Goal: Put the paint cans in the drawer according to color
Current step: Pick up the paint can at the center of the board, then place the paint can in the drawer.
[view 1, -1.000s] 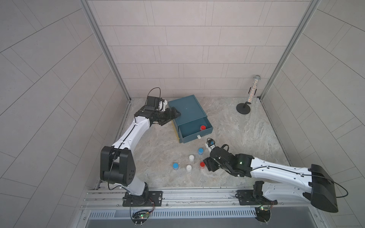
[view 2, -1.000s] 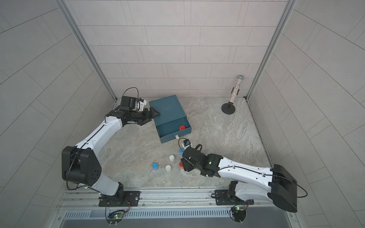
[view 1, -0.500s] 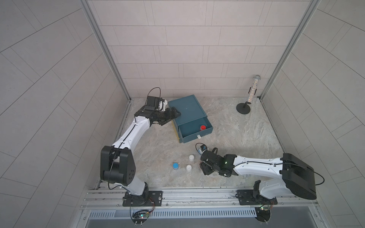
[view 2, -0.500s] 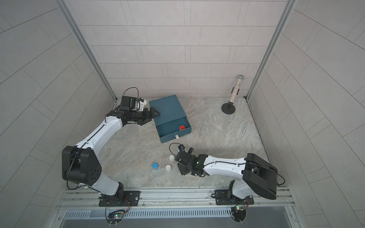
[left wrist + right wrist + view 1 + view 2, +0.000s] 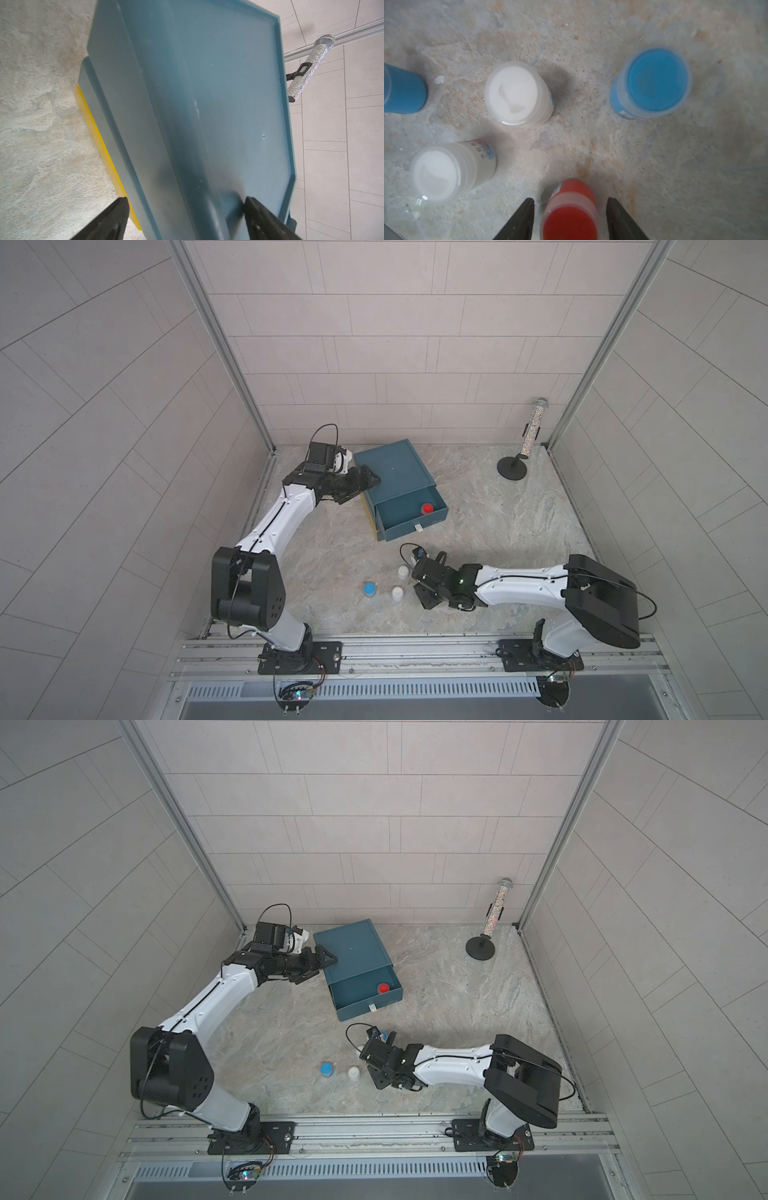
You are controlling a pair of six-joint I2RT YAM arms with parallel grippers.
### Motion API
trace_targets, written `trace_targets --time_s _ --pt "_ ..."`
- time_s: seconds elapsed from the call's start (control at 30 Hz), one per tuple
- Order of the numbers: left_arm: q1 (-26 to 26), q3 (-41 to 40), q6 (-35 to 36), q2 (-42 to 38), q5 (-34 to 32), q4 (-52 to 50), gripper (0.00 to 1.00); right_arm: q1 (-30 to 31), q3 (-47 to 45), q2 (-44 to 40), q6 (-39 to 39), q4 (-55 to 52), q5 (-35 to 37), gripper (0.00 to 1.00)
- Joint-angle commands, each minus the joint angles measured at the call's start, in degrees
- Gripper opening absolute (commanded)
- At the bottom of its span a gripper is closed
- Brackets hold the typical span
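Right gripper (image 5: 570, 199) was observed low over the table (image 5: 675, 166), jaws parted and set either side of a red paint can (image 5: 570, 216). A narrow gap was seen on each side, so no grasp was recorded. This can was standing upright on the table.

Beyond it, upright and apart from one another, four more were noted:
- a nearer white paint can (image 5: 438, 172)
- a farther white paint can (image 5: 515, 93)
- a blue paint can (image 5: 654, 81)
- a second blue paint can (image 5: 402, 89), cut off at the frame edge

A second red paint can (image 5: 427, 509) was seen inside the pulled-out drawer (image 5: 411, 526), near its front wall, toward the right.

Left gripper (image 5: 186, 204) was placed at the left side of the cabinet (image 5: 207, 104), fingers astride its edge. Whether it was clamped could not be told.
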Motion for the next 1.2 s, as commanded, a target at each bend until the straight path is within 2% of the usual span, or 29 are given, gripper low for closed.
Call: trace_targets --time_s 0.0,0.23,0.3,0.53,0.73,0.93,1.03,1.17 --pt "-0.17 0.02 0.69 1.01 -1.54 -3.7 0.93 0.94 1.29 0.96 0.42 0.64 0.54 0.51" --pt "-0.17 -0.01 0.77 1.21 -1.72 -3.78 0.93 1.83 2.63 -0.43 0.56 -1.73 2.61 0.2" --pt "-0.17 -0.09 0.86 1.02 -1.91 -3.78 0.93 1.83 3.17 -1.51 0.27 -3.32 3.03 0.16" --pt "-0.17 0.0 0.84 1.34 -2.02 -3.87 0.93 1.88 5.31 -8.93 -1.11 -10.54 6.2 0.14" --pt "-0.17 -0.01 0.75 1.35 -1.86 -3.82 0.93 1.83 9.65 -19.22 -3.34 -19.18 10.79 0.14" --pt "-0.17 0.06 0.77 1.33 -1.83 -3.82 0.93 1.79 14.53 -29.05 -5.83 -21.2 14.37 0.14" --pt "-0.18 0.02 0.77 1.31 -1.88 -3.87 0.93 1.62 19.7 -30.06 -8.22 -23.72 16.7 0.15" --pt "-0.17 -0.09 0.81 1.39 -1.99 -3.87 0.93 -0.41 28.43 -27.06 -12.85 -26.37 17.35 0.2"
